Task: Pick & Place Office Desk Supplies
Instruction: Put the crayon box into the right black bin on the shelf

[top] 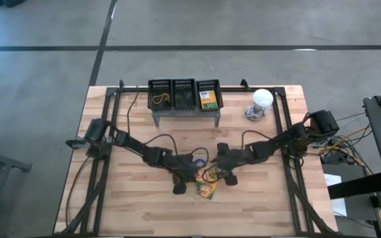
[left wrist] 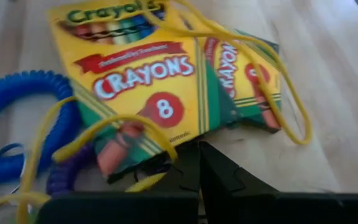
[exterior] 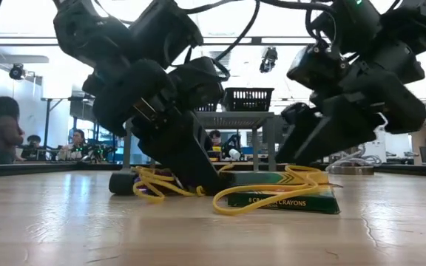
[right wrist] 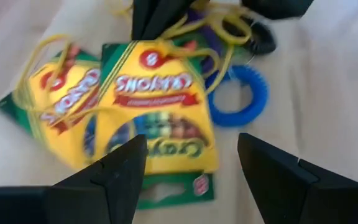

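Two yellow-and-green crayon boxes lie overlapping at the table's middle: the upper box [left wrist: 148, 81] rests partly on the lower box [left wrist: 250, 81]. Loose yellow rubber bands [exterior: 161, 185] lie over and around them. A blue coiled loop [right wrist: 241, 93] and a purple one [left wrist: 67, 174] lie on the wood beside them. My left gripper [left wrist: 196, 152] is shut, its tips down at the table by the upper box's end. My right gripper [right wrist: 191, 165] is open and hovers at the box's opposite end, one finger on either side, touching nothing. My left gripper slants down from the table's left, with its shut fingertips [exterior: 202, 185] at the table surface. They stand right at the short end [left wrist: 166, 146] of the upper box, among the yellow bands. Whether they touch the box or a band, I cannot tell.
A black mesh organizer [top: 184, 96] on a grey perforated stand sits at the far edge; it holds a yellow band [top: 161, 99] and another crayon box [top: 208, 99]. A white dome [top: 262, 99] with a cable stands at the far right. A black coil [right wrist: 263, 37] lies near the blue one.
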`<state>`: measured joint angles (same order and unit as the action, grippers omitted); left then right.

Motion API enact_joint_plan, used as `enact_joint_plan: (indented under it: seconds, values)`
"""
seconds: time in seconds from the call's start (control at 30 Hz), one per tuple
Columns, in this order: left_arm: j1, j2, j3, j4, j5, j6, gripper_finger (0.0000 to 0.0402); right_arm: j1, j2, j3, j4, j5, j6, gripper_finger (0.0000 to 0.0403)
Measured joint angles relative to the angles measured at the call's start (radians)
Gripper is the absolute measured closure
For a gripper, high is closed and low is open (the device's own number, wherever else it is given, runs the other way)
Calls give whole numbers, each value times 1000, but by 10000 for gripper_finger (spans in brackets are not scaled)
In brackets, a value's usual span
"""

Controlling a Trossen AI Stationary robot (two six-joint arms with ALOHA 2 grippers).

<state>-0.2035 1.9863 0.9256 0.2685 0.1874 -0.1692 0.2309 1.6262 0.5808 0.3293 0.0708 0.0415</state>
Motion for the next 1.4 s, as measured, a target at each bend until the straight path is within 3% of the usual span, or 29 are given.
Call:
enact_joint_plan:
  seconds: [0.2, 0.33, 0.43, 0.57, 0.73, 0.83, 1.03, 1.2, 1.4]
  values:
    - [23, 3, -7, -13, -3, 0, 396, 2, -8, 8, 23, 115, -7, 161]
    - [46, 1, -11, -45, -3, -14, 396, 2, -85, 49, -194, 264, 77, 167]
    - [58, -12, -10, -90, -17, -17, 397, 2, -151, 60, -316, 296, 120, 172]
    - [52, -68, -15, -180, -134, -36, 399, 3, -215, 41, -299, 296, 170, 176]
    - [21, -169, -25, -361, -425, -50, 400, 5, -207, 4, -243, 293, 183, 177]
    - [7, -218, -44, -342, -505, -68, 400, 5, -180, -15, -217, 288, 180, 177]
    - [-9, -263, -106, -148, -495, -64, 400, 5, -126, -16, -165, 285, 176, 177]
    - [-22, -259, -128, -3, -404, -18, 398, 4, -95, -13, -102, 230, 132, 177]
    - [-35, -255, -130, 26, -313, 14, 397, 4, -97, -12, -73, 144, 122, 177]
